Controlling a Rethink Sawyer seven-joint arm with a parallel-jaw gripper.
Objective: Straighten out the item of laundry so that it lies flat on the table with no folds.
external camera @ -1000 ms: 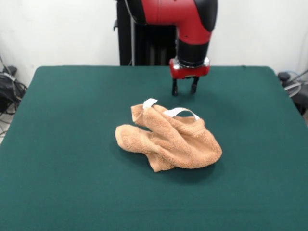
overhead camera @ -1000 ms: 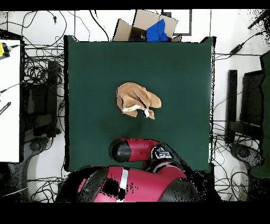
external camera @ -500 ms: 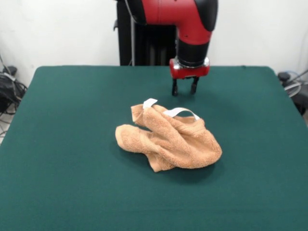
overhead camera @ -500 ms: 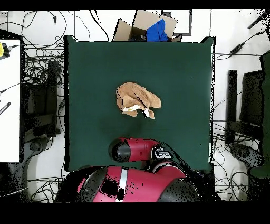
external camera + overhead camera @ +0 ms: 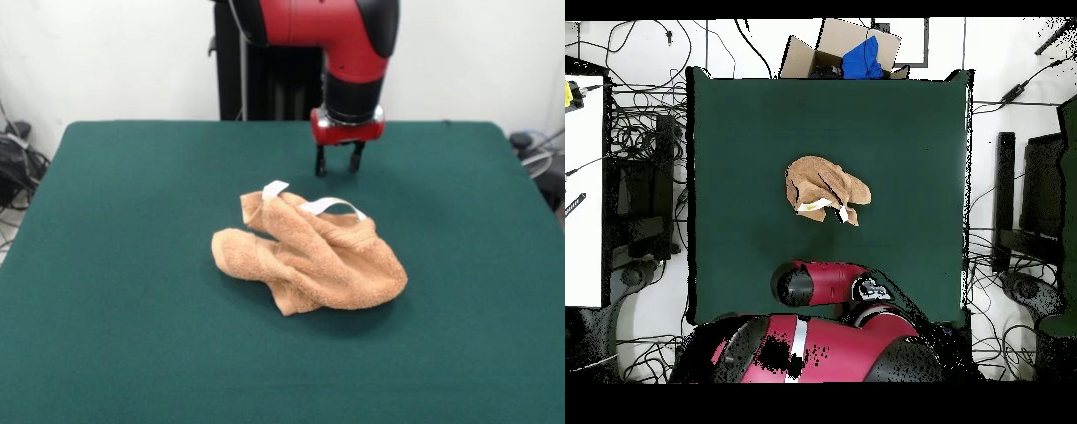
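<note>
While the near part of the dark green worktop (image 5: 132, 353) lies bare in the front view, the orange-tan terry hand towel (image 5: 309, 256) sits crumpled in a heap about the middle of the surface, a little to the right of centre. Its bulk is bunched into thick rolls and folds: one rounded lobe reaches out to the left, a fuller mound sits at the right, and a short flap points toward the near edge. On the far side of the heap a small white tag (image 5: 274, 189) sticks up at the left, and a white band or loop (image 5: 331, 206) arcs across the top just to its right. Beyond the towel, apart from it and not touching, the end effector (image 5: 339, 162) hangs from the red and black arm (image 5: 353, 53) just above the cloth surface, its two dark fingers (image 5: 320, 162) pointing down with a plain gap between them and nothing in that gap. From overhead, the towel (image 5: 825, 189) shows near the middle of the worktop (image 5: 905, 130), and the arm (image 5: 830, 285) covers the end effector.
</note>
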